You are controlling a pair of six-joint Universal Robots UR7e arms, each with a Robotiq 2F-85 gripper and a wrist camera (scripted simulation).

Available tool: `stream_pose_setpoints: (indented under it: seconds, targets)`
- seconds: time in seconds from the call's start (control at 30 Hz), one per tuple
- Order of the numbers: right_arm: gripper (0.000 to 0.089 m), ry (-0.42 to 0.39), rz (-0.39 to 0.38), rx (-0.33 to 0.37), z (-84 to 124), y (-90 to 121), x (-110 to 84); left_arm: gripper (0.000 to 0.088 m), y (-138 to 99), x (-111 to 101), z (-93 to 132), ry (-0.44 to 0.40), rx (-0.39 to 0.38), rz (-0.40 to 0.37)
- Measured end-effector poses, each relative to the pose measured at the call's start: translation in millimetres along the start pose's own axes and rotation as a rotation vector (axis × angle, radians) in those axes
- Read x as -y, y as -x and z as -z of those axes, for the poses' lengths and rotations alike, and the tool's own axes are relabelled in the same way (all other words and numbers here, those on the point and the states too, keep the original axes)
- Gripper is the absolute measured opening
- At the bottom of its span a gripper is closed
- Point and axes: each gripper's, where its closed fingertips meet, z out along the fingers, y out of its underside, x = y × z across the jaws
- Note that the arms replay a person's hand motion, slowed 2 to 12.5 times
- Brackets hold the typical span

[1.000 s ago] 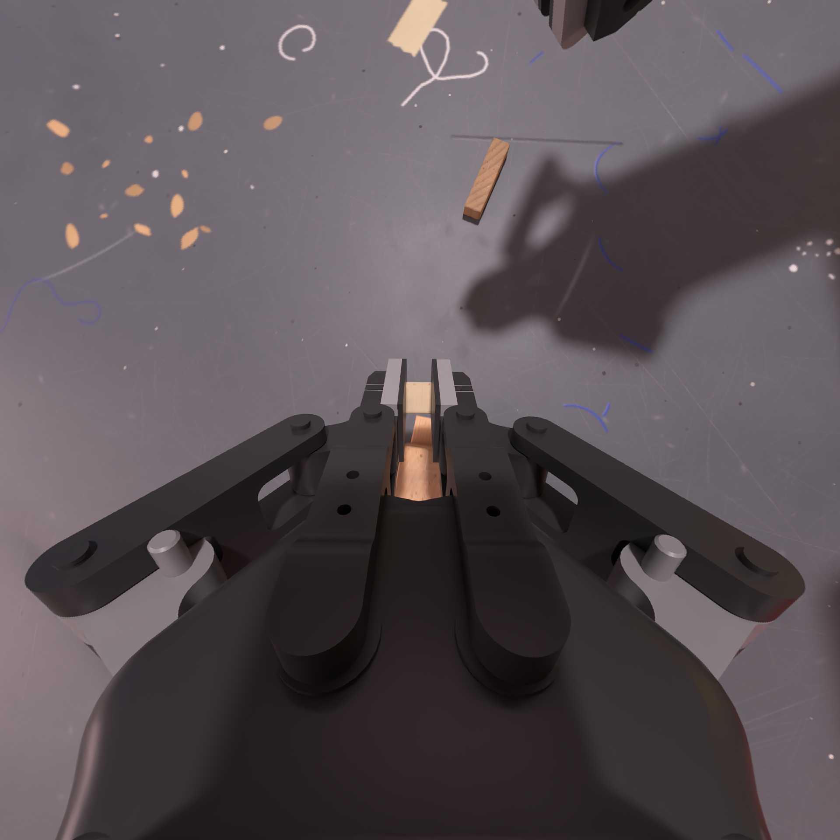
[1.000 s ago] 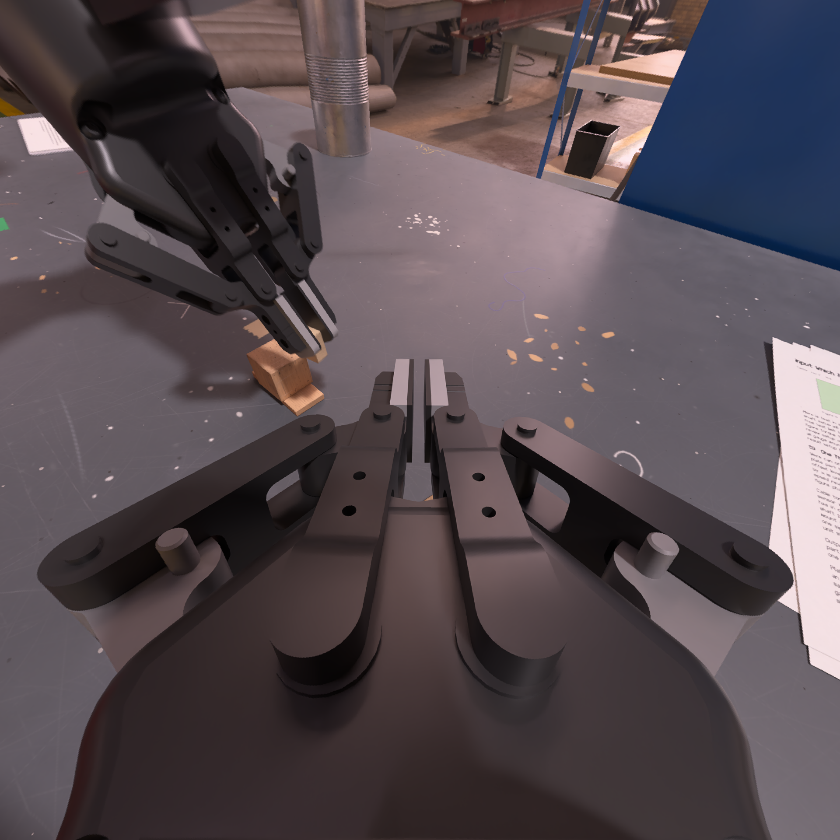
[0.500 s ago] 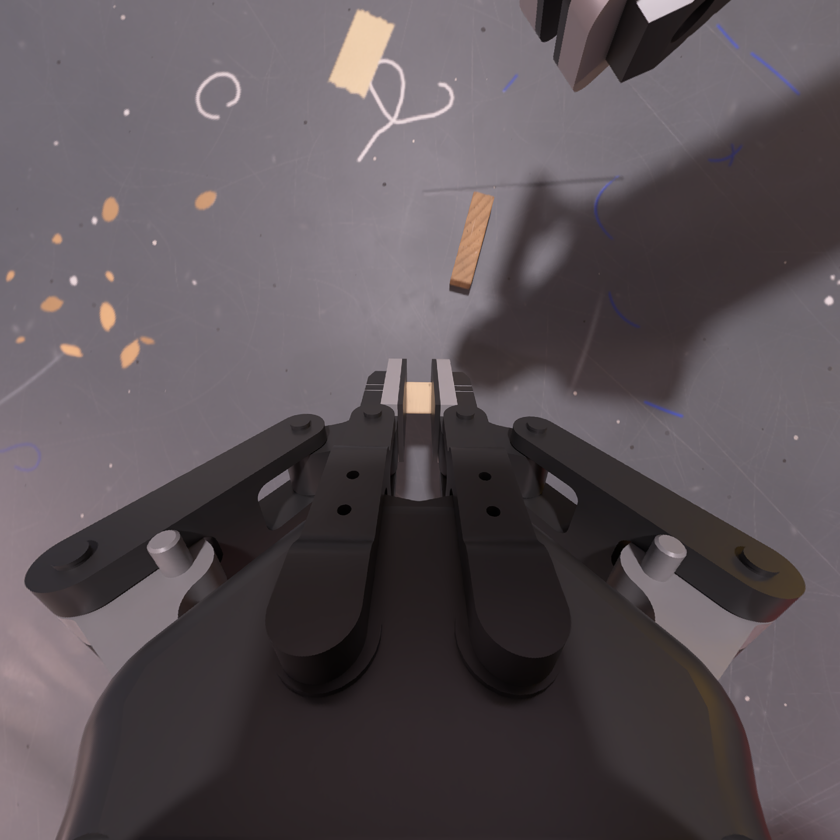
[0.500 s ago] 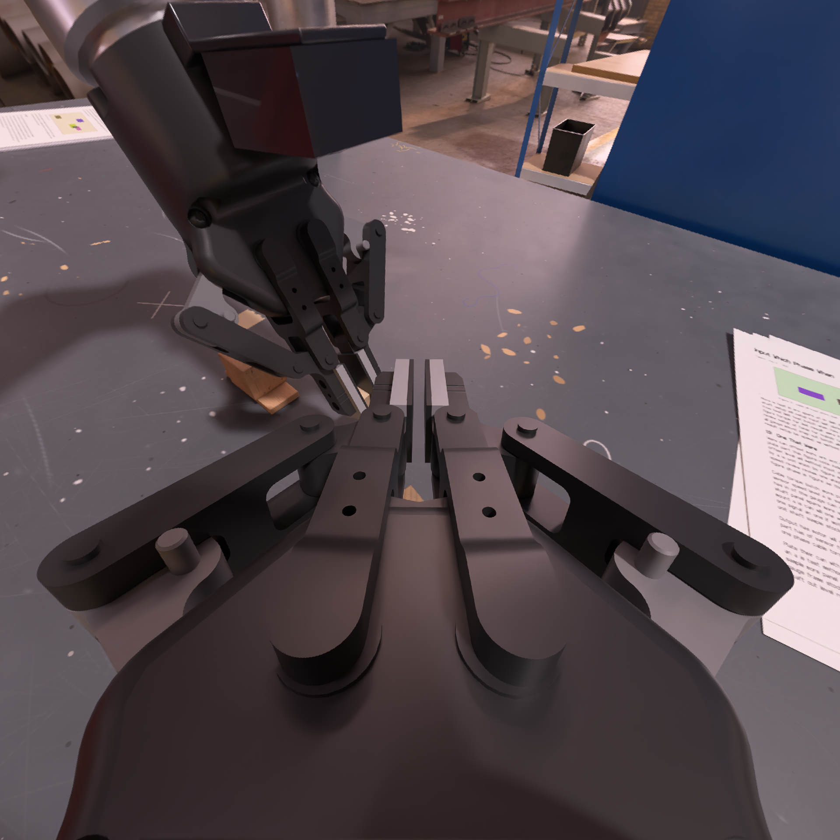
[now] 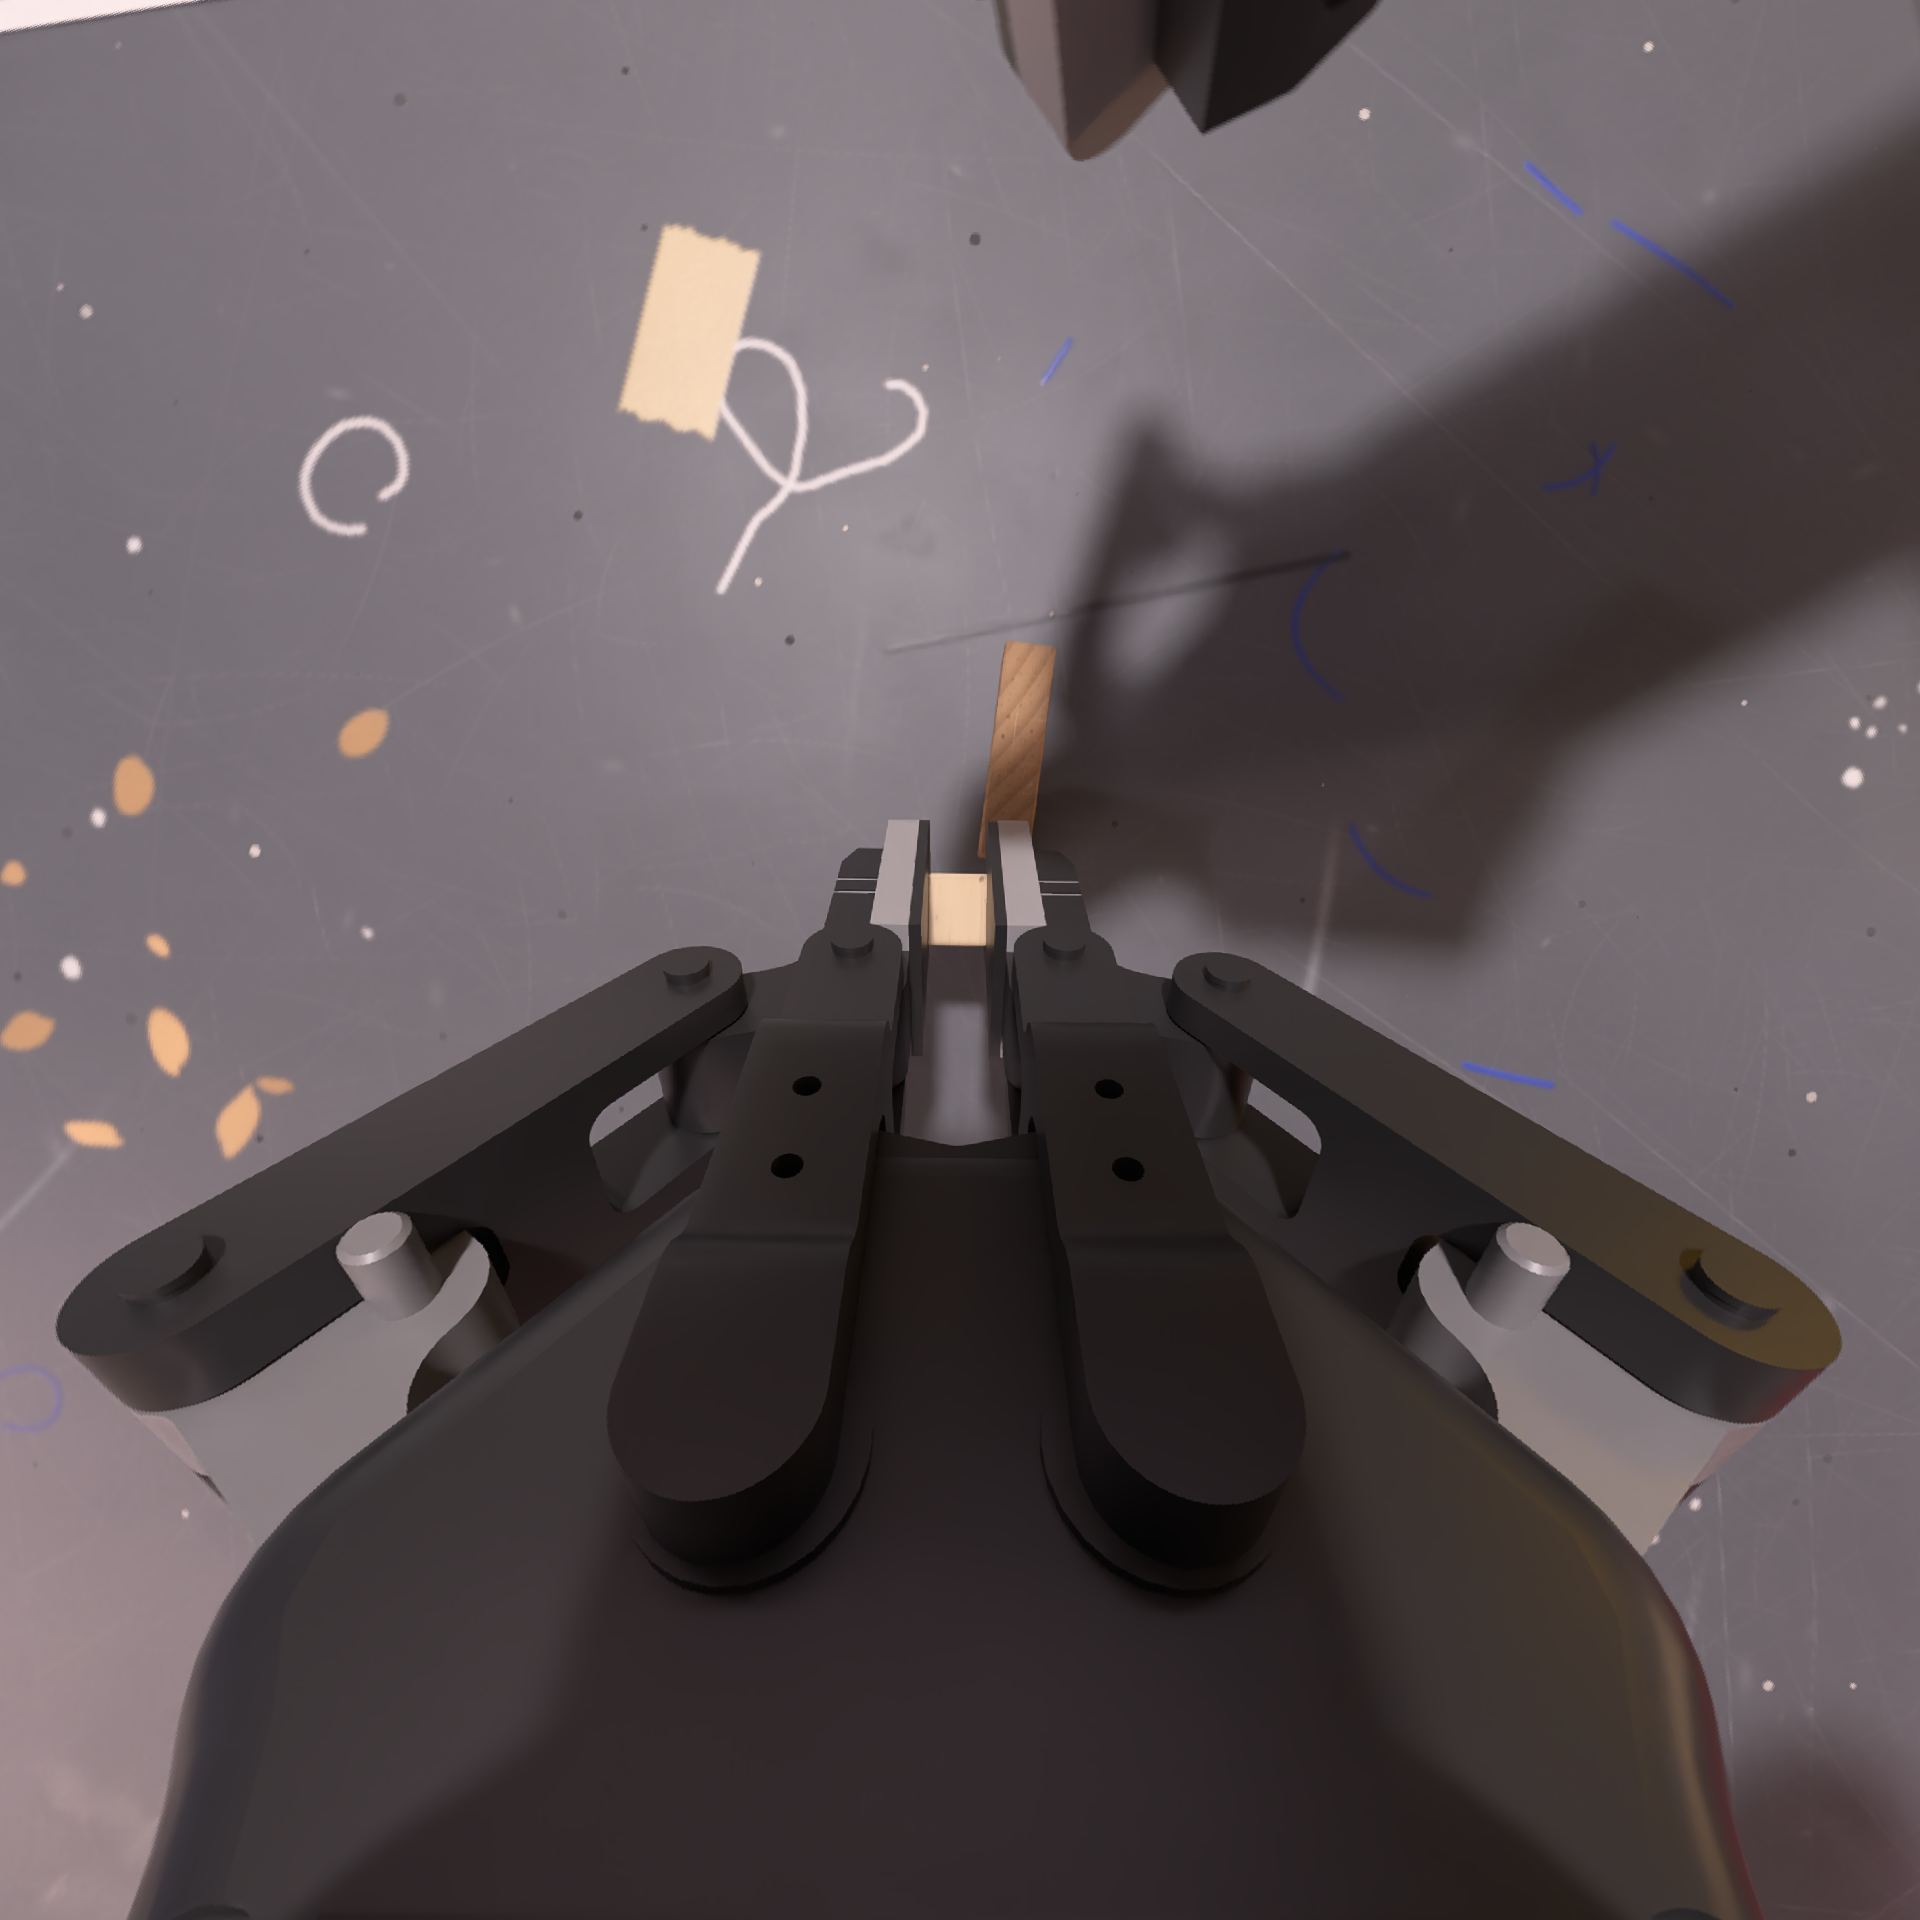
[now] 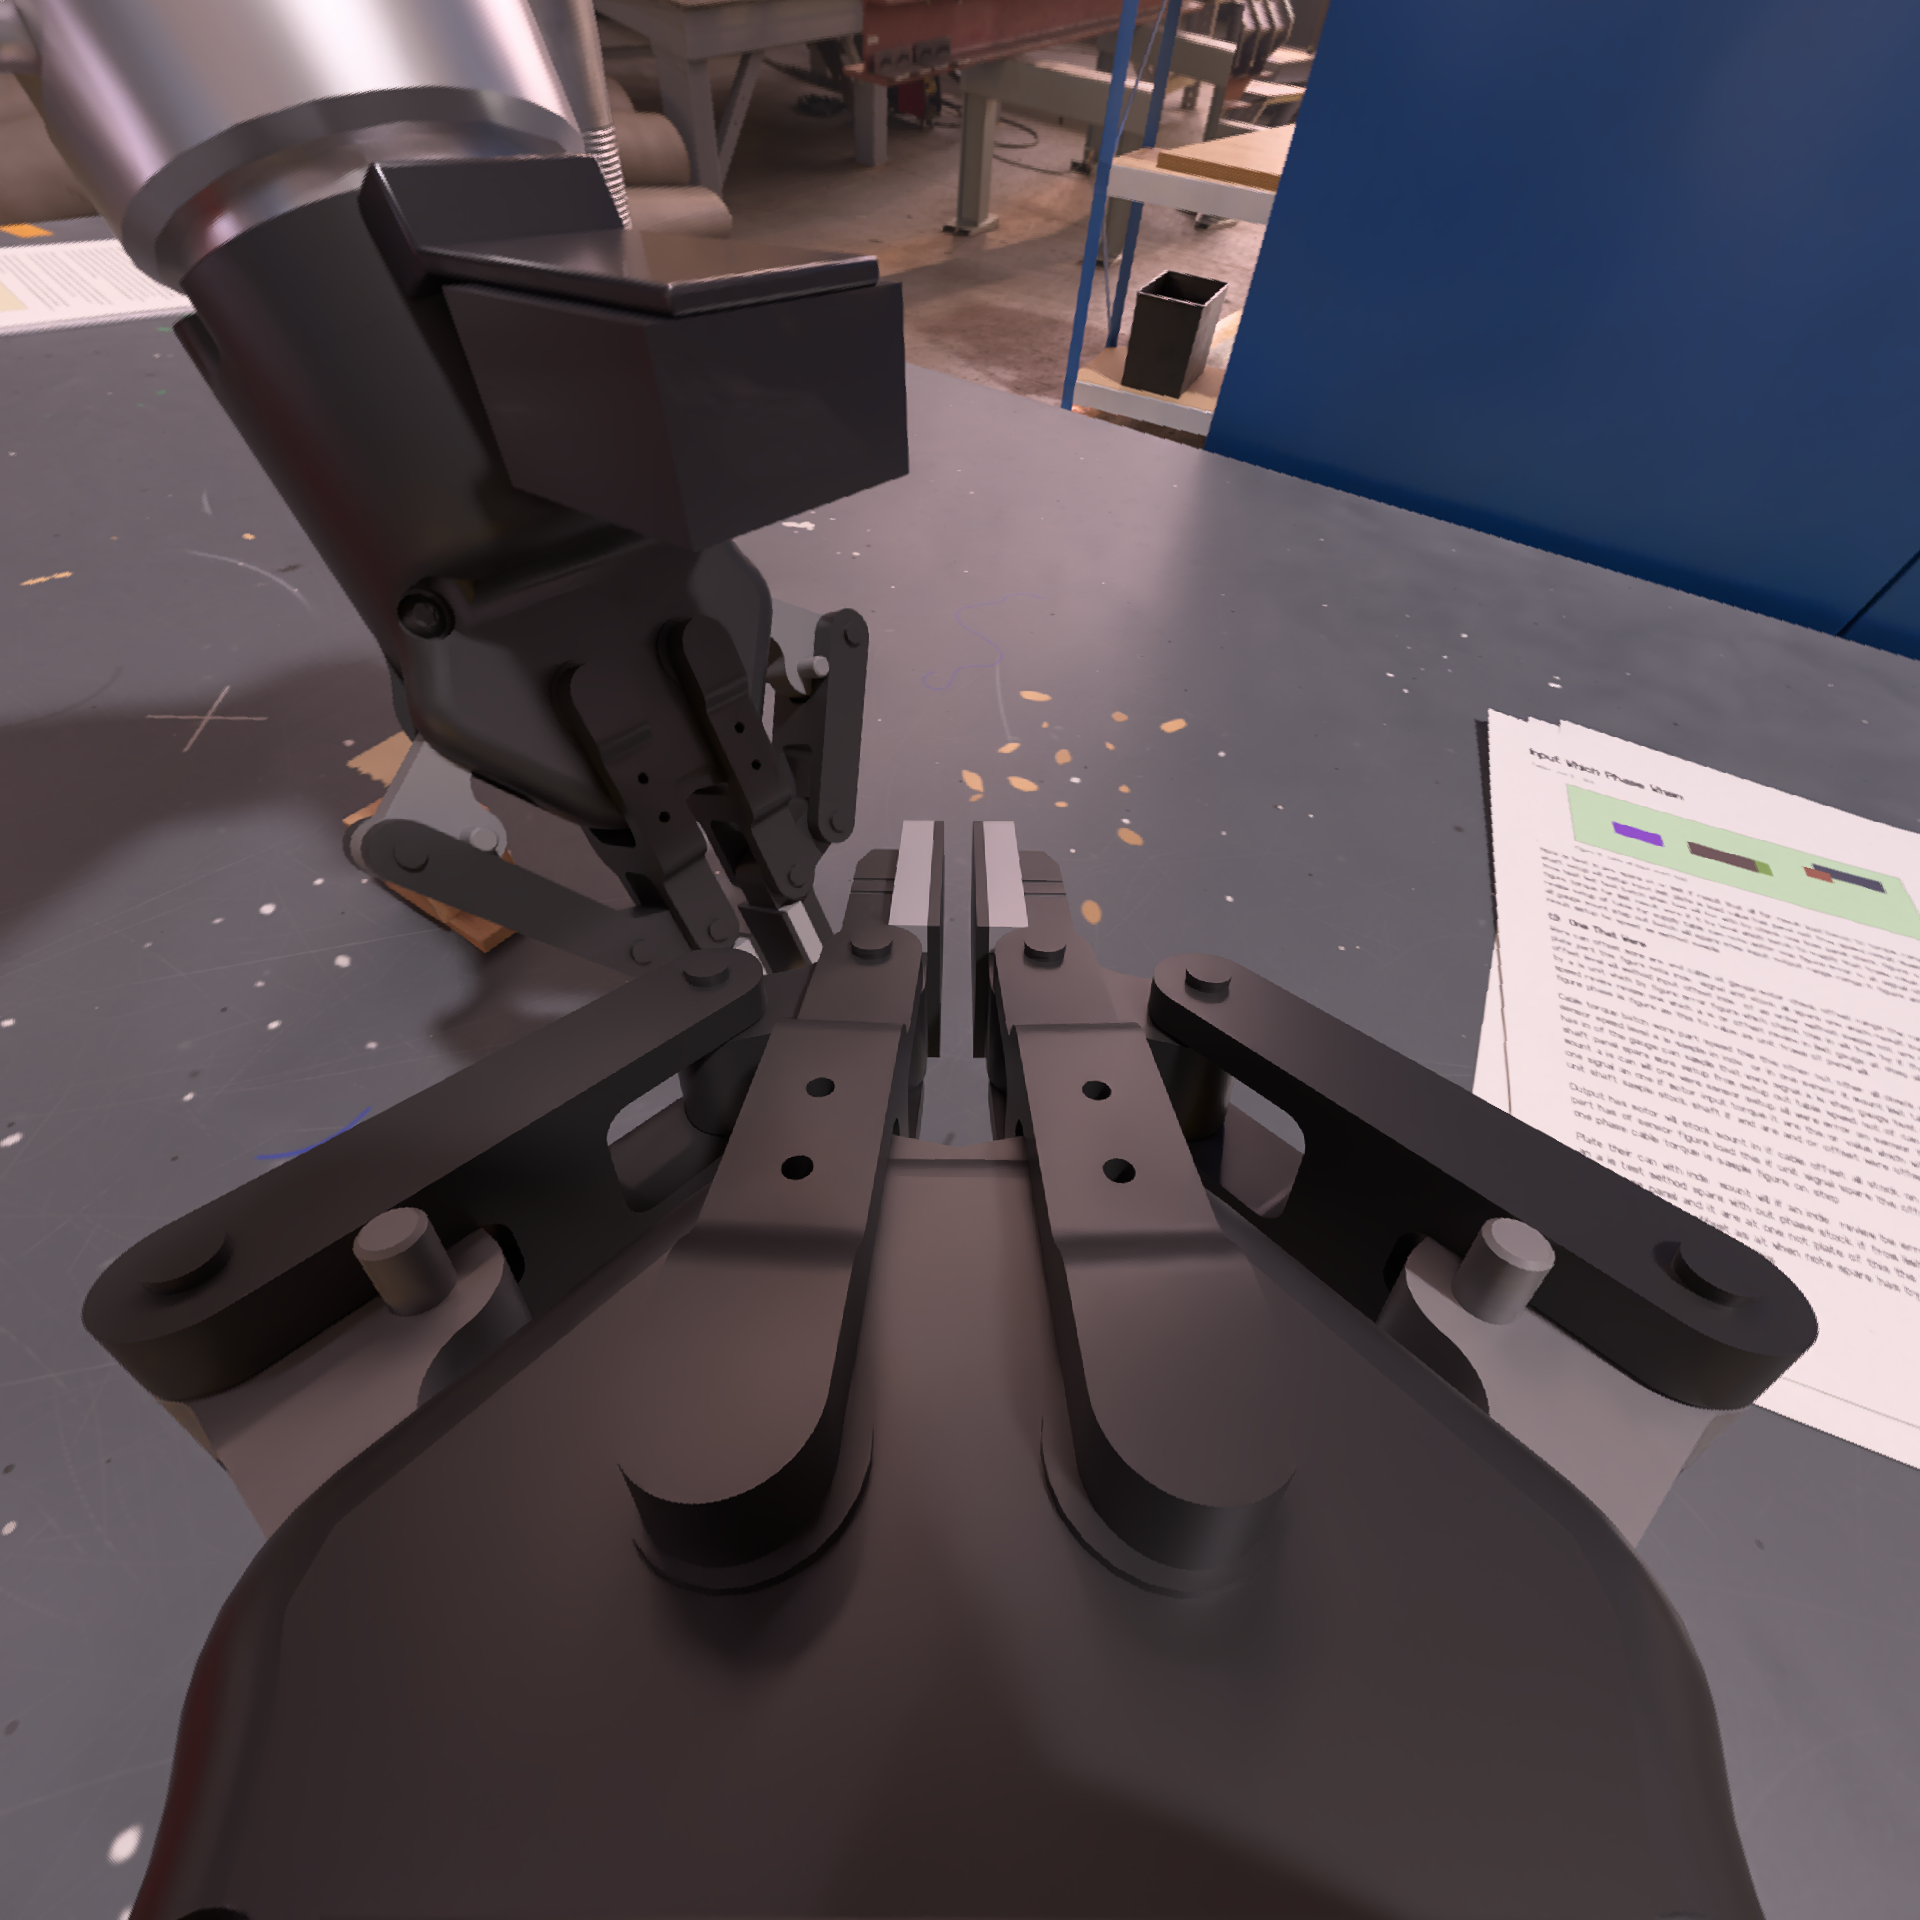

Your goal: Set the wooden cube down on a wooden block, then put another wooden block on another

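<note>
My left gripper is shut on a small pale wooden cube and holds it above the grey table. A thin wooden block lies on the table just beyond its fingertips, partly in shadow. My right gripper is shut with nothing between its pads; its fingertips show at the top of the left wrist view. In the right wrist view the left gripper hangs close to my right gripper's left side. Behind it a flat wooden block lies on the table, mostly hidden.
A strip of tan tape and white chalk marks lie beyond the thin block. Wood chips are scattered to the left. Printed paper sheets lie at the right, and a blue panel stands past the table edge.
My left gripper has carried the cube away from the blocks it was over and toward the thin block, which now lies just past its fingertips. The two grippers have come closer together.
</note>
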Motion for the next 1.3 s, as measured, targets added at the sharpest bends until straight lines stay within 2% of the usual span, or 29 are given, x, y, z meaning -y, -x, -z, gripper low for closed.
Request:
stream_pose_setpoints:
  seconds: [0.3,0.57,0.77,0.83,0.9,1.13,1.3]
  targets:
    - [0.0049,-0.014,-0.040,-0.044,8,-18,0.3,0.0096,-8,14,-13,0.022,-0.045,-0.065]
    - [0.0049,-0.022,-0.069,-0.071,12,-28,0.0,0.0095,-12,21,-20,0.030,-0.067,-0.092]
    - [0.0049,-0.018,-0.082,-0.072,13,-30,-2.5,0.0095,-12,24,-19,0.015,-0.069,-0.084]
    - [0.0049,-0.014,-0.082,-0.073,12,-31,-3.3,0.0182,-12,25,-18,0.006,-0.067,-0.076]
    - [0.0050,-0.011,-0.081,-0.072,12,-31,-4.1,0.0208,-12,25,-16,-0.001,-0.064,-0.070]
    - [0.0050,-0.002,-0.076,-0.064,10,-28,-6.1,0.0227,-11,23,-7,-0.026,-0.036,-0.054]
    - [0.0050,0.010,-0.073,-0.053,8,-25,-8.1,0.0226,-11,22,4,-0.072,-0.007,-0.025]
